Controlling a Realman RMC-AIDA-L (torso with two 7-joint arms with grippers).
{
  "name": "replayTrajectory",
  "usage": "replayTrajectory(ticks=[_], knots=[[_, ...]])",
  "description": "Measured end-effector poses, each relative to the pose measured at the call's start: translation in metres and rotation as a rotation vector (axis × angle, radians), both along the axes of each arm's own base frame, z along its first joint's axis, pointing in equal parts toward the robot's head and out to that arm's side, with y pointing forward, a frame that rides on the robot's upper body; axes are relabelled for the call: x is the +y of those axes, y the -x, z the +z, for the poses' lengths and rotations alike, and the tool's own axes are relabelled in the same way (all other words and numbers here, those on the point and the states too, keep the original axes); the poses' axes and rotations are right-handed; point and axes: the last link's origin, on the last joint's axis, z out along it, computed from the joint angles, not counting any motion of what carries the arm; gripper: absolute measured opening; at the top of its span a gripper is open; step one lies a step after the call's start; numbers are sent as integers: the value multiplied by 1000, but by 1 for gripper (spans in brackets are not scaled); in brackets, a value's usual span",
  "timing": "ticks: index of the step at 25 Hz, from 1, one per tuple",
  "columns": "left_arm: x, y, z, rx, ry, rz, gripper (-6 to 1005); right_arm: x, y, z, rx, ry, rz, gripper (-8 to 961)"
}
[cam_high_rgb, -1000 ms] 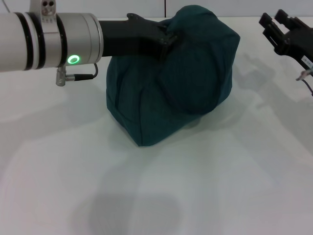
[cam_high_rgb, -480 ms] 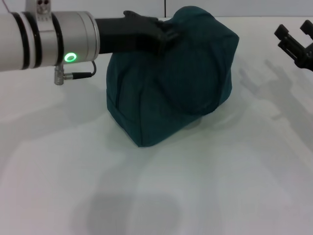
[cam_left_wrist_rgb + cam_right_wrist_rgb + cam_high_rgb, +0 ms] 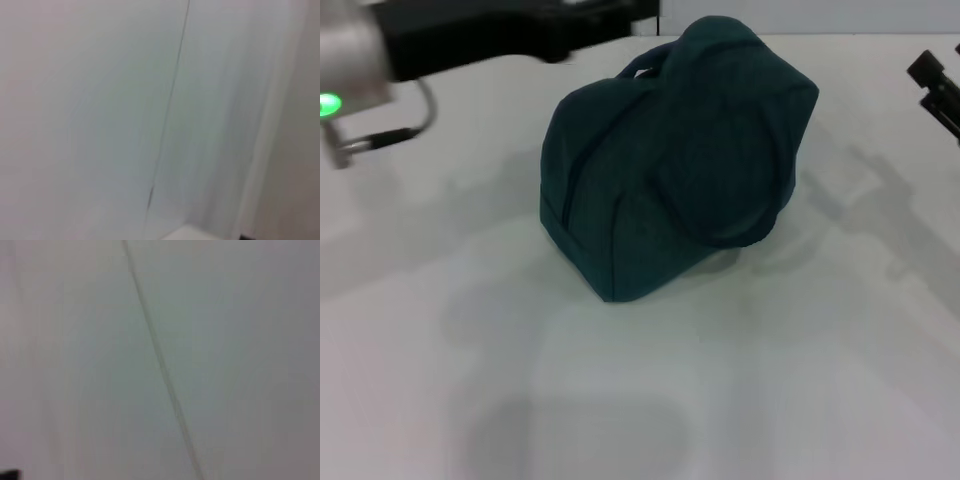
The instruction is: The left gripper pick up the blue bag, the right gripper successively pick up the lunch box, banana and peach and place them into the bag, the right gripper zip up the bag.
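One blue bag (image 3: 675, 155) is being seen in the head view, resting closed on the white table (image 3: 720, 380). The left gripper (image 3: 610, 12) is being held high beside the bag's far left, the right gripper (image 3: 942, 85) at the right edge; the left is opening, the right is open. Only a pale seamed wall (image 3: 100, 100) is being shown in both wrist views.

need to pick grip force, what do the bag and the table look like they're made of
The bag: seemingly soft woven fabric, matte dark teal, judging by its slumped shape, folds and seams. The table: a smooth, hard white surface with a slight sheen; laminate or painted board, hard to say.
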Motion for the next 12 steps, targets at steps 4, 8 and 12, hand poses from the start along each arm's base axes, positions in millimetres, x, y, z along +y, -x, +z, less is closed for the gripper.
replayTrajectory(ticks=[4,8,12], knots=[[-23,24,17,-90,31,-85,559,-19,7,22,19,110,193,817],[-53,53,25,-103,53,-151,730,-43,8,30,-25,239,348,816],[-78,88,15,-51,79,-122,834,-64,5,28,-86,353,453,816]])
